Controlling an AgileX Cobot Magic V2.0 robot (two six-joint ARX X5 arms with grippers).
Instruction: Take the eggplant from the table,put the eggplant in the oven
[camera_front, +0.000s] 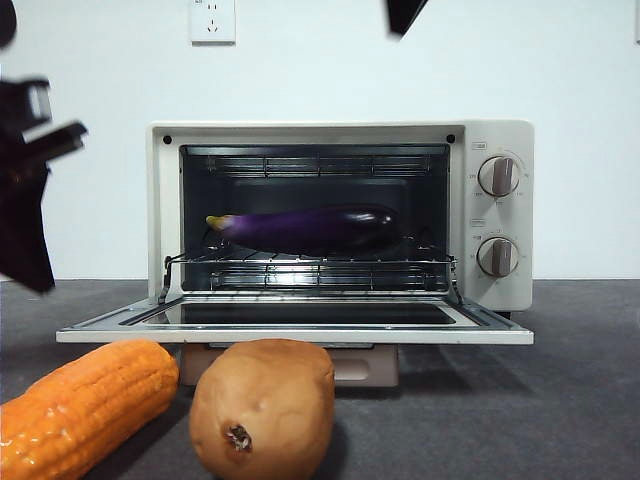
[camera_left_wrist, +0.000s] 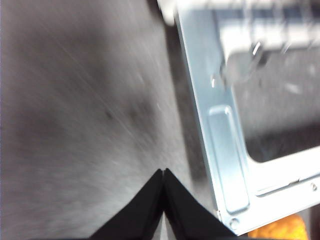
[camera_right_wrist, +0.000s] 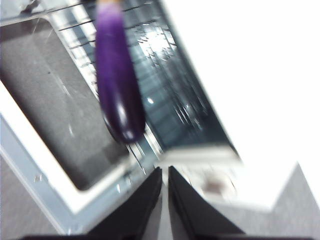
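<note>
The eggplant (camera_front: 310, 227) lies lengthwise on the wire rack inside the open oven (camera_front: 500, 140), its green stem end to the left. The right wrist view also shows the eggplant (camera_right_wrist: 117, 80) on the rack, past the lowered door. My right gripper (camera_right_wrist: 165, 172) hangs shut and empty above the oven's front, apart from the eggplant; in the front view it is only a black tip (camera_front: 405, 14) at the top. My left gripper (camera_left_wrist: 163, 172) is shut on nothing over the table (camera_left_wrist: 75, 125), beside the door's left edge. The left arm (camera_front: 28, 170) is the dark shape at the left.
The oven door (camera_front: 300, 328) lies folded down flat toward the front. An orange corn cob (camera_front: 85, 405) and a brown potato (camera_front: 262, 408) lie on the table in front of it. Two knobs (camera_front: 498, 176) sit on the oven's right panel.
</note>
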